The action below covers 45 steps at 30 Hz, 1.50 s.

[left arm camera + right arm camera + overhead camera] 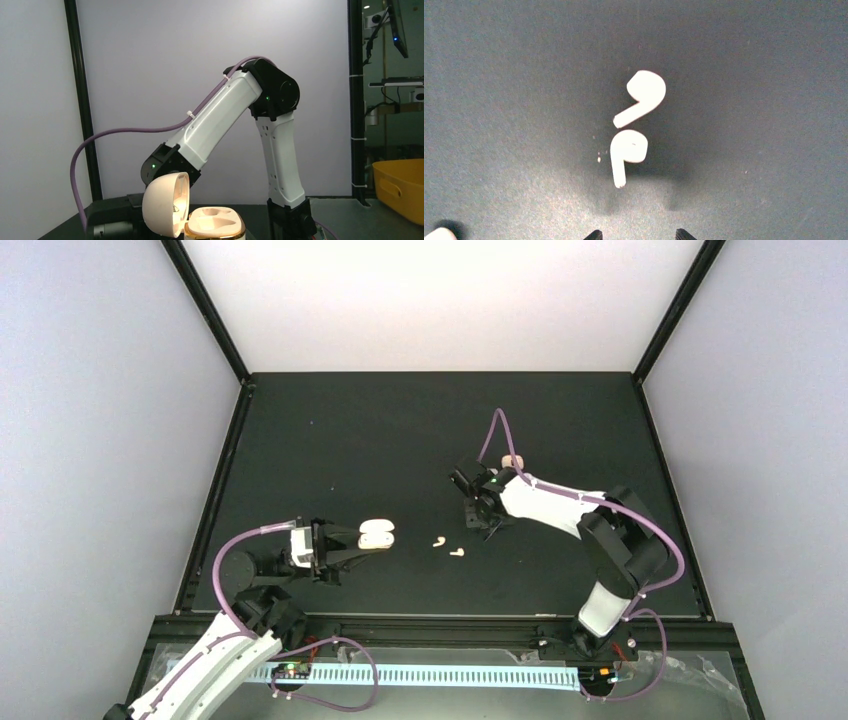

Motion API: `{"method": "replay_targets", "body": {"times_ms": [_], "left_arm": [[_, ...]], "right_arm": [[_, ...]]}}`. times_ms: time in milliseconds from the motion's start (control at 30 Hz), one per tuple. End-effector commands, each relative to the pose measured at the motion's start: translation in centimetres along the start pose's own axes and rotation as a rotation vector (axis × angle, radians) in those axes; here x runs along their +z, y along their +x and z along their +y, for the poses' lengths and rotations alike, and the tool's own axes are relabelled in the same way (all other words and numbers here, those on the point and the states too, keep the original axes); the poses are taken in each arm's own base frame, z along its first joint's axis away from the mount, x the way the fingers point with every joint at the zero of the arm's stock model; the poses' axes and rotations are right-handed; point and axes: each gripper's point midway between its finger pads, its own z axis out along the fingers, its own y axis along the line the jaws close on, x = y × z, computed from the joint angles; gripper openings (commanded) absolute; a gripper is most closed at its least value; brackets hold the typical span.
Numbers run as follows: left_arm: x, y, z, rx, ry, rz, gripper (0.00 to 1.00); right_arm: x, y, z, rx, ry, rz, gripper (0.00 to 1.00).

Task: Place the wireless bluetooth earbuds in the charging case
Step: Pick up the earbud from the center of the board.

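On the table (499, 75) the upper earbud (647, 92) lies head up-right in the wrist view, its stem slanting down-left; the lower earbud (626, 152) sits just beneath it, stem running straight toward the right gripper (639, 235); that gripper's fingertips stand apart just short of them, holding and touching nothing. Well apart, the left gripper (360, 539) pinches the case (377, 532), lid open.
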Motion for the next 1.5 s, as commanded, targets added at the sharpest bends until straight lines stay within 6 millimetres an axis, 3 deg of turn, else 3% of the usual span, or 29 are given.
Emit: {"method": "replay_targets", "body": {"times_ms": [0, 133, 500, 1467], "left_arm": [[0.4, -1.5, -0.2, 0.025, 0.014, -0.016, 0.02], [0.5, -1.3, -0.1, 0.022, 0.013, -0.008, 0.02], [0.5, -1.3, -0.1, 0.023, 0.012, -0.006, 0.02], [0.5, -1.3, -0.1, 0.028, 0.011, -0.006, 0.02]], "right_arm": [[-1.1, -2.7, -0.1, -0.037, 0.009, -0.055, 0.37], [-0.4, -3.8, 0.9, -0.079, 0.017, -0.027, 0.36], [1.0, -5.0, 0.5, -0.062, 0.028, -0.001, 0.33], [3.4, -3.8, 1.0, -0.086, 0.005, 0.054, 0.18]]}}
